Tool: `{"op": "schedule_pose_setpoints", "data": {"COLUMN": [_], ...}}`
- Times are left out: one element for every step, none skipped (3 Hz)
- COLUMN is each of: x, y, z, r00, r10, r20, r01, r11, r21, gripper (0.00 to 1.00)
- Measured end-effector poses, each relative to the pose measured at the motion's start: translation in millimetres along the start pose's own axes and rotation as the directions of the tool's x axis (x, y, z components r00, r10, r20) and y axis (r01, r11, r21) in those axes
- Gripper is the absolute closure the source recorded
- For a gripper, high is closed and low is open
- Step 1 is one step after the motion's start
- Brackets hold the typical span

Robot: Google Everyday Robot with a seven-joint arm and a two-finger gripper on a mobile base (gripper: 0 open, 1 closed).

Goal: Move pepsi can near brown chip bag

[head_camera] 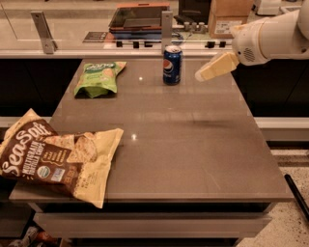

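The pepsi can (172,64) stands upright at the far middle of the grey table (193,144). The brown chip bag (53,157) lies flat at the near left corner, hanging a little over the table's left and front edges. My gripper (205,73) hangs above the far right part of the table, to the right of the can and apart from it, holding nothing. Only one pale finger shape shows, pointing down and to the left toward the can.
A small green chip bag (99,78) lies at the far left of the table. Behind the table runs a counter with metal posts (167,30), a dark tray and a cardboard box (231,14). A dark rod (295,193) lies on the floor at right.
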State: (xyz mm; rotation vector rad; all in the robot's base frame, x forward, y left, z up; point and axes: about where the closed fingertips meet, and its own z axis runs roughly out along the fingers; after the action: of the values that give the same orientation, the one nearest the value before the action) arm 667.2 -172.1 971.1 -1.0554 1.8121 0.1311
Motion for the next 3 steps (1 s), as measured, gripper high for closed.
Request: {"op": "schedule_pose_setpoints", "data": {"x": [-8, -12, -12], "y": [-8, -9, -5], "z": [20, 47, 74], "r00": [0.998, 0.993, 0.983], "r10": [0.014, 0.058, 0.117], "r20": [0.055, 0.1, 0.141], "r01": [-0.014, -0.055, -0.109], "r11": [0.9999, 0.9981, 0.9919], "r21": [-0.003, -0.028, -0.065], "gripper": [0.0, 0.0, 0.0]}}
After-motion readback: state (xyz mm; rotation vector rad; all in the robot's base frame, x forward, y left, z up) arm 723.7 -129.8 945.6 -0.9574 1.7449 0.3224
